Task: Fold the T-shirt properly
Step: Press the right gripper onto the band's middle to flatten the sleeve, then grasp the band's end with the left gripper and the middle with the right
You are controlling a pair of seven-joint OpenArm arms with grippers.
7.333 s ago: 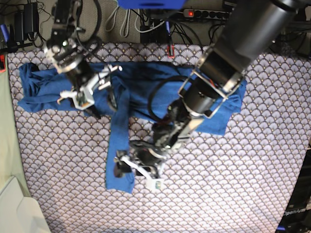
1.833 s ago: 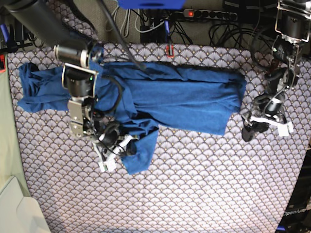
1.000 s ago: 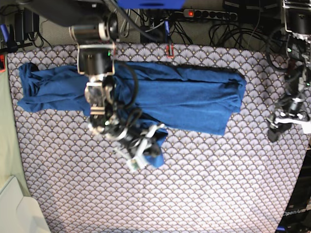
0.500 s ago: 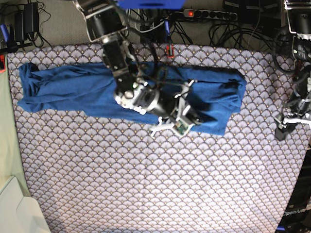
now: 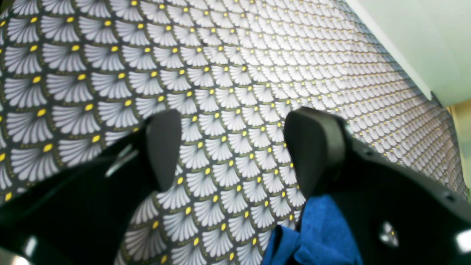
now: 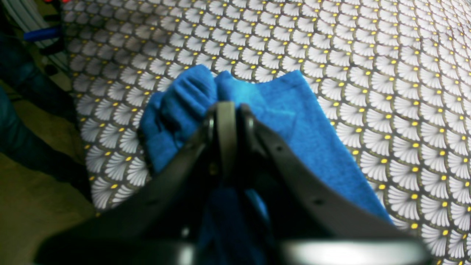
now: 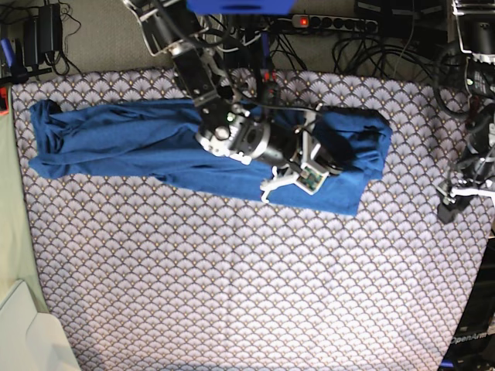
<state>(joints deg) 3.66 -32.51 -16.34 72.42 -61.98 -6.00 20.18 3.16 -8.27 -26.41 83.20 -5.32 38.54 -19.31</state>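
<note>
Much of the royal-blue knit T-shirt (image 7: 155, 139) hides beneath the right arm along the scallop-patterned tabletop's (image 7: 232, 294) far edge. Right gripper (image 6: 227, 110) pinches its fabric; left gripper (image 5: 235, 147) gapes empty at the right edge.

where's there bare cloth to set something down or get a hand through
Free: the wide patterned tablecloth in front of the shirt, from the left edge to the left gripper. Crowded: the far strip, where the right gripper sits on the shirt.
</note>
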